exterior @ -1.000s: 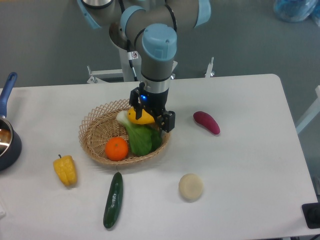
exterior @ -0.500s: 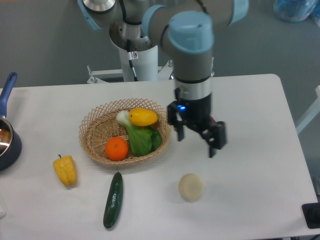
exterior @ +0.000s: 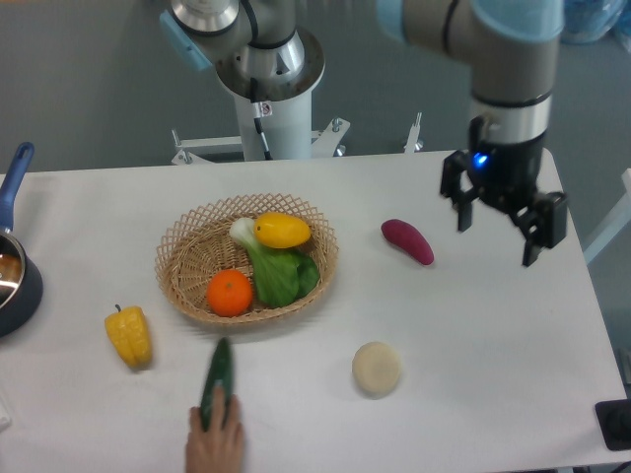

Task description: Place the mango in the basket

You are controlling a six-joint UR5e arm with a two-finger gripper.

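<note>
The mango (exterior: 281,231) lies in the basket (exterior: 182,258) near the worktop's middle, atop the green vegetable (exterior: 278,273). The gripper (exterior: 501,226) hangs released and empty near the right edge. A hand (exterior: 216,443) touching the cucumber (exterior: 219,378) could nudge the basket, and the perched mango might roll

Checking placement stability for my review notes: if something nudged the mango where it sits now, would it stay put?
Probably not firmly. The mango looks smooth and rounded, so it may roll. It rests on leafy greens near the basket rim, an uneven bed, though the raised rim should contain it.
</note>
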